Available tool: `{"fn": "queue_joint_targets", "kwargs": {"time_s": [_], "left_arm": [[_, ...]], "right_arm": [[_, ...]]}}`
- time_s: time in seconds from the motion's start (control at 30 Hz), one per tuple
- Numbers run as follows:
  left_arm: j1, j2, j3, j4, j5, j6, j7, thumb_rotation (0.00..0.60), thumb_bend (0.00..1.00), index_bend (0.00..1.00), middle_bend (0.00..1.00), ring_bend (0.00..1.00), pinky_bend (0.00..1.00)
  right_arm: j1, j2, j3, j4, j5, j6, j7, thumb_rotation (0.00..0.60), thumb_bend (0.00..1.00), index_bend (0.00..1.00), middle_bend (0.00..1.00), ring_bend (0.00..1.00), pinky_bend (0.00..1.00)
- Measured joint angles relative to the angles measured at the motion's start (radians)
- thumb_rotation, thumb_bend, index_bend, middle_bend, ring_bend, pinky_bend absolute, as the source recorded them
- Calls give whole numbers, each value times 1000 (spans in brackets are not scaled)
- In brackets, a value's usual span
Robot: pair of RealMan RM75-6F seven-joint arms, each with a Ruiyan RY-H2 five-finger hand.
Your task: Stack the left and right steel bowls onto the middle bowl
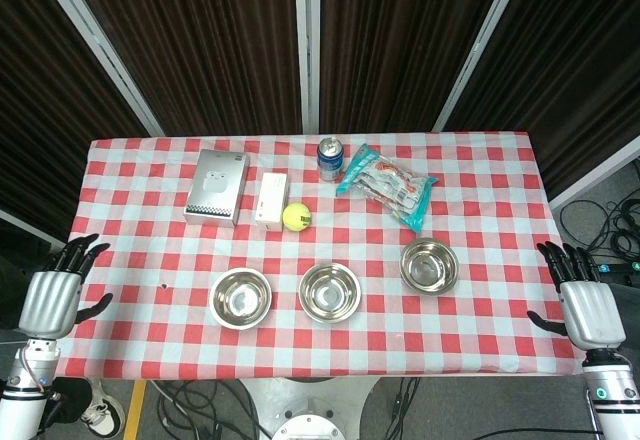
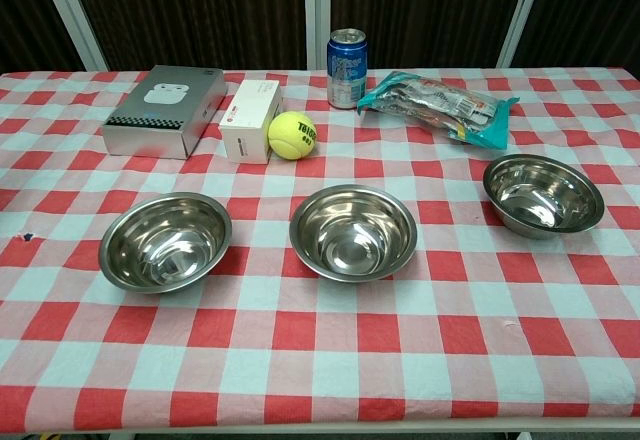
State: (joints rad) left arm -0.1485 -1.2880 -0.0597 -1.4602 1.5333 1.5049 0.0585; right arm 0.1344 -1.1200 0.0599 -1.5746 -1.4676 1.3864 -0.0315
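In the head view my left hand (image 1: 52,300) and right hand (image 1: 588,305) wait at the frame's sides, fingers apart and holding nothing, and in the chest view the left bowl (image 2: 165,241), middle bowl (image 2: 352,231) and right bowl (image 2: 543,193) sit apart across the middle, so I think no stacking is done yet.

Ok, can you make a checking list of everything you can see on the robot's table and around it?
Surface: table under a red-and-white checked cloth.
Job's things: left bowl, middle bowl and right bowl, all upright, apart, none stacked.
Clutter: grey box, white box, tennis ball touching the white box, blue can, snack bag.
Hands: left hand and right hand off the table's sides, fingers apart, holding nothing.
Cables: black cables on the floor.
Surroundings: dark curtain behind.
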Motion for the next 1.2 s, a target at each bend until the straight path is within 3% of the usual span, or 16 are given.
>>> {"fn": "queue_joint_targets", "kwargs": {"time_s": [0.33,0.53,0.6,0.73,0.8,0.93,1.2], "left_arm": [[-1,9,-4,-11,-1,4,4,600,205,250,241,163,322],[-2,15,-5,-12,2,6,-9,600,206,250,241,163,322],[-2,13,-4,-7,5,7,-13,600,206,250,241,163,322],[-1,2,-3,6,5,10,-31,600,205,250,241,163,322],[0,0,-2,11,7,14,-33,600,205,250,241,163,322],[4,2,-5,13,4,22,-49,600,205,250,241,163,322],[18,17,-7,34,-14,30,-80,600,206,250,241,163,322]], "right_arm": [[3,2,3,-3,-4,4,2,600,41,25,77,0,0],[6,-28,5,14,-32,28,-3,600,45,88,153,46,2],[10,-39,3,24,-46,29,-28,600,45,132,181,124,54],[29,-69,-5,42,-76,18,-95,600,49,255,252,350,338],[48,-90,-9,50,-92,-3,-133,600,53,304,297,446,435],[88,-131,-16,60,-106,-65,-202,600,56,341,321,519,489],[157,-200,-20,53,-90,-179,-337,600,71,343,324,543,518]]}}
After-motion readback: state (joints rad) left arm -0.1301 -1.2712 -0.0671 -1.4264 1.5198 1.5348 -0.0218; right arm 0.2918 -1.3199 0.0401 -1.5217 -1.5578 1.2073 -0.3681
